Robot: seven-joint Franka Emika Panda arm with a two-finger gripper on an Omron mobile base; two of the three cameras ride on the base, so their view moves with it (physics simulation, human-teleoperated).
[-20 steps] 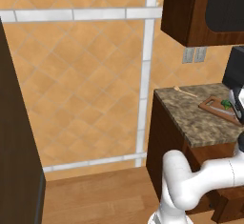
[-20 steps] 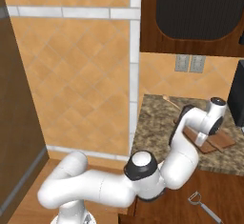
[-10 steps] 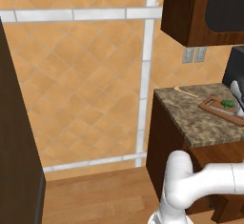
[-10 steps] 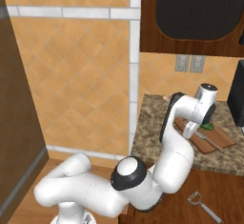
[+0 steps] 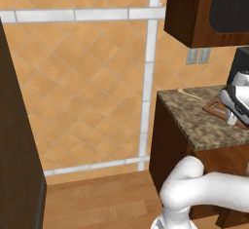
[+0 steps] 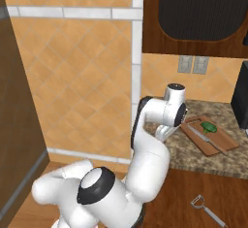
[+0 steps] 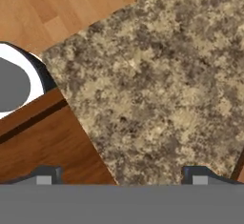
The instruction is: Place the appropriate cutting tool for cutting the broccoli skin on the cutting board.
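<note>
The reddish-brown cutting board (image 6: pixel 216 143) lies on the stone counter (image 6: pixel 193 154), and its near corner (image 5: pixel 214 107) shows beside my hand. On it rest the green broccoli (image 6: pixel 209 127) and a long grey knife (image 6: pixel 205 137). A peeler (image 6: pixel 207 209) lies in the open wooden drawer below the counter. My gripper (image 6: pixel 162 134) hangs left of the board, near the counter's front edge, and appears again as gripper (image 5: pixel 231 120). Looking down, the gripper (image 7: pixel 121 178) is open over bare stone, with nothing between its fingertips (image 7: pixel 45 175).
A wooden spoon (image 5: pixel 188 93) lies at the back of the counter near the wall outlets (image 5: pixel 198 56). Dark upper cabinets (image 6: pixel 193 18) hang above. A dark appliance (image 6: pixel 240 101) stands at the right end. The brown cabinet front (image 7: pixel 43 147) drops off below the counter edge.
My hand has swung left, from above the cutting board to the counter's front-left part. The board, broccoli and knife stay where they were.
</note>
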